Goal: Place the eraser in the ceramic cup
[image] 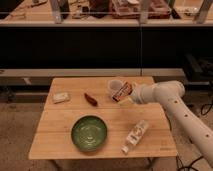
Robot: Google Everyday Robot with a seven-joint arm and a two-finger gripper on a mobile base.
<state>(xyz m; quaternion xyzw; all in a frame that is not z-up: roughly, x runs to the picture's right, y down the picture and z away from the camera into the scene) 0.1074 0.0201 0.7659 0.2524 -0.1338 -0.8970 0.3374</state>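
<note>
The eraser (122, 91), a dark bar with a reddish-orange rim, hangs tilted just right of the ceramic cup (115, 85) and touches or overlaps its rim. My gripper (126, 96) is shut on the eraser and reaches in from the right on the white arm (162, 93). The small whitish cup stands upright near the far edge of the wooden table (60, 142). The eraser's lower end is in view.
A wide green bowl (89, 133) sits at the front middle. A white labelled tube (136, 135) lies at the front right. A pale block (61, 97) and a small reddish-brown object (90, 98) lie at the far left. Dark shelving stands behind the table.
</note>
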